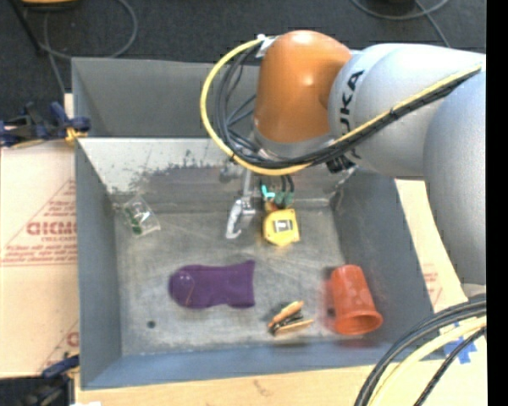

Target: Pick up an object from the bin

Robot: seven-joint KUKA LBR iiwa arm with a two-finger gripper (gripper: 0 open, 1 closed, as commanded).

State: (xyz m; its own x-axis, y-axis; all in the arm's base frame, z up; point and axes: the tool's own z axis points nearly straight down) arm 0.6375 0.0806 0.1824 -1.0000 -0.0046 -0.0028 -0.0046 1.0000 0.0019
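Note:
My gripper (256, 211) hangs under the orange wrist cover at the back middle of the bin. It is open, with nothing between its fingers. The left silver finger (237, 218) reaches down toward the bin floor. A small yellow tape measure (281, 227) lies right beside the other finger, touching or nearly touching it. A purple cloth sock (213, 286) lies flat on the floor in front of the gripper, apart from it.
An orange plastic cup (352, 301) lies on its side at the front right. A wooden clothespin (288, 317) lies to the left of the cup. A small clear plastic piece (139, 216) sits at the back left. The arm covers the back right corner.

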